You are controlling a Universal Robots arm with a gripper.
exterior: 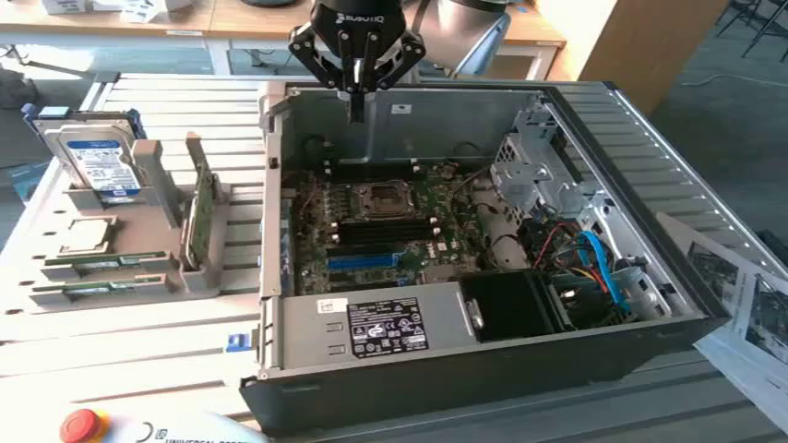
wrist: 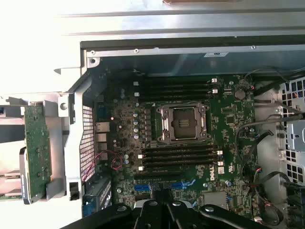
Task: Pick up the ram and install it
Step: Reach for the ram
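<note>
1. The ram (exterior: pixel 105 262) stands on edge in a grey holder (exterior: pixel 203 277), at nine o'clock from the open computer case (exterior: pixel 493 378) in the exterior view. A twin stick (exterior: pixel 96 289) lies just beside it at six o'clock.
2. The gripper (exterior: pixel 357 113) hangs over the case's rear wall, at twelve o'clock from the motherboard (exterior: pixel 369 231). Its fingers are pinched together on nothing, and it is well apart from the ram.
3. The two sticks lie so close that a wide grasp could catch both or nudge the twin. A grasp on so thin an edge could also slip.
4. The broader green card (exterior: pixel 197 217) stands on edge at two o'clock from the ram, so a careless approach could strike it.
5. The black memory slots (wrist: pixel 178 157) sit just beside the CPU socket (wrist: pixel 183 123). A tilted or misaligned stick would likely jam, or scrape the socket.
6. Everything rests on a pale slatted metal table (exterior: pixel 161 101). A red stop button (exterior: pixel 80 425) sits at seven o'clock from the case, and papers (exterior: pixel 751 314) lie at three o'clock.
7. Wooden desks (exterior: pixel 246 18) stand beyond the table at twelve o'clock, and the room is brightly lit.
</note>
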